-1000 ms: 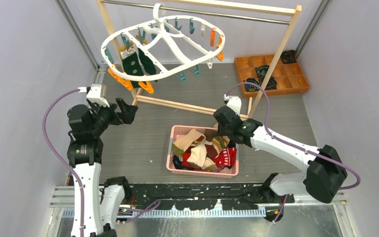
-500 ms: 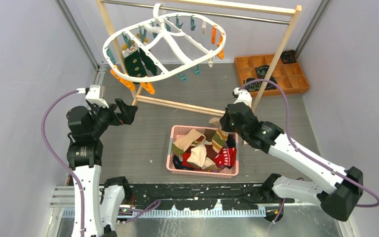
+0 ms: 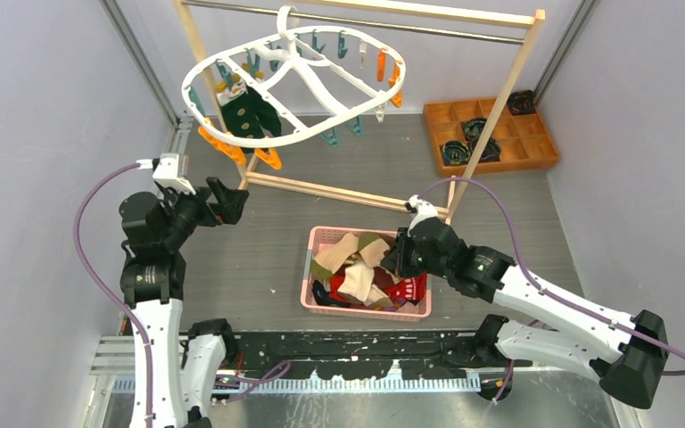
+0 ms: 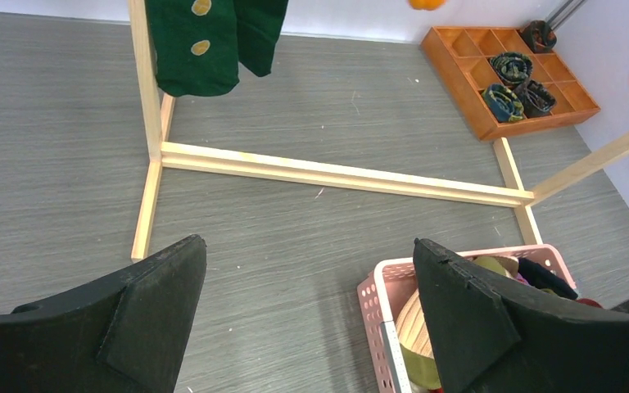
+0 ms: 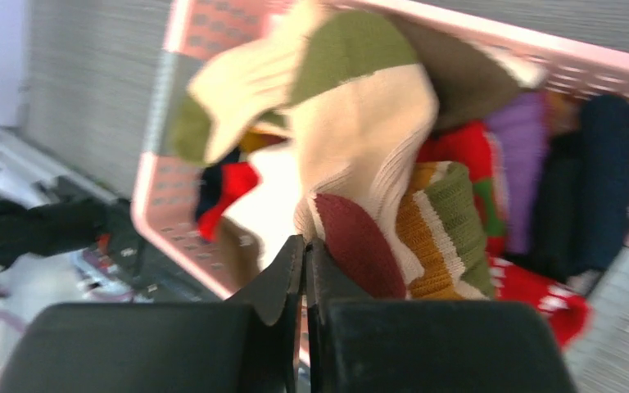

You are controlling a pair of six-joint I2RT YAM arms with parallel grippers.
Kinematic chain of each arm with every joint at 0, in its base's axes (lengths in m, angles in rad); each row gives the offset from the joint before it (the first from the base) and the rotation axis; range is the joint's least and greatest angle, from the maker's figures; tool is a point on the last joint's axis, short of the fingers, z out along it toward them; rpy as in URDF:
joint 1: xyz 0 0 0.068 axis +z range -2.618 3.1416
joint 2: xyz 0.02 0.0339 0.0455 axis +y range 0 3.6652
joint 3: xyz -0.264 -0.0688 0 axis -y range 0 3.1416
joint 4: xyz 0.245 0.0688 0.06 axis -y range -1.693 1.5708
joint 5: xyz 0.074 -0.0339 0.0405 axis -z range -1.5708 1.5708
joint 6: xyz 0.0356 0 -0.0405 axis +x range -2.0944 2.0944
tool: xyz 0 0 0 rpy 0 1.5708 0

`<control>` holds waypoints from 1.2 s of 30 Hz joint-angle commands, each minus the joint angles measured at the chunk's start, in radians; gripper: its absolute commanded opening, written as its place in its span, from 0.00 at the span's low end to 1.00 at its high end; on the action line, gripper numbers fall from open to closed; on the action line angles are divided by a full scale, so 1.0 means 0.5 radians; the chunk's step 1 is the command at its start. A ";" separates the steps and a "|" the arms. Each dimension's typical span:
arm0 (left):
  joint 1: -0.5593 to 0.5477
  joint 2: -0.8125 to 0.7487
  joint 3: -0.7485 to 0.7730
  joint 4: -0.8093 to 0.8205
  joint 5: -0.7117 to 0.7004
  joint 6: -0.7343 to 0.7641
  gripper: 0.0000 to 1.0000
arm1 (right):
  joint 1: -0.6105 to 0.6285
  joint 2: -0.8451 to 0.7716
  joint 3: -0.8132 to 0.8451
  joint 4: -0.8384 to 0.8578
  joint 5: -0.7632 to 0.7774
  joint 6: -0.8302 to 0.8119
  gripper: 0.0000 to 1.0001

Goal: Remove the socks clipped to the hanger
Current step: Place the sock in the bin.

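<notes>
Fingers (image 4: 151,295) of left gripper (image 4: 307,246) spread wide, empty. Right gripper (image 5: 305,250) pinched closed, nothing seen between, above pink basket (image 3: 307,267). Hanger (image 3: 299,139): light, likely to swing. Dark green socks (image 3: 248,111) hang at its 9 o'clock: soft, limp. Best hold probably mid-leg, pulling down off clips (image 3: 229,87).

We see a white hanger (image 3: 312,140) with orange and teal clips (image 3: 266,159), and a dark green sock (image 4: 196,45) dotted yellow. The pink basket (image 3: 366,311) holds socks (image 3: 357,267) in cream, olive, red, purple and navy; one is striped mustard, green and white. The tray (image 3: 499,166) is orange.
</notes>
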 commanded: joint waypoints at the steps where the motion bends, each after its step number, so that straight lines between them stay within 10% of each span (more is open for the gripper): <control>1: 0.012 -0.012 0.082 0.099 0.038 -0.023 0.97 | -0.075 0.073 0.039 -0.324 0.441 0.044 0.15; 6: 0.010 -0.010 0.113 0.074 0.042 -0.020 0.97 | -0.078 0.154 0.330 -0.644 0.520 -0.080 0.61; 10: 0.009 0.012 0.124 0.068 0.048 -0.027 0.97 | -0.079 0.129 0.659 -0.710 0.309 -0.170 0.77; 21: 0.009 0.013 0.143 0.010 0.012 -0.005 0.98 | -0.323 0.467 0.161 0.352 -0.335 0.219 0.48; 31: 0.063 0.219 0.108 0.069 -0.064 0.052 0.99 | -0.268 0.482 -0.349 0.687 0.225 0.167 0.44; 36: 0.234 0.361 0.094 0.146 0.048 0.041 0.98 | -0.025 0.180 -0.137 0.474 0.598 -0.085 0.62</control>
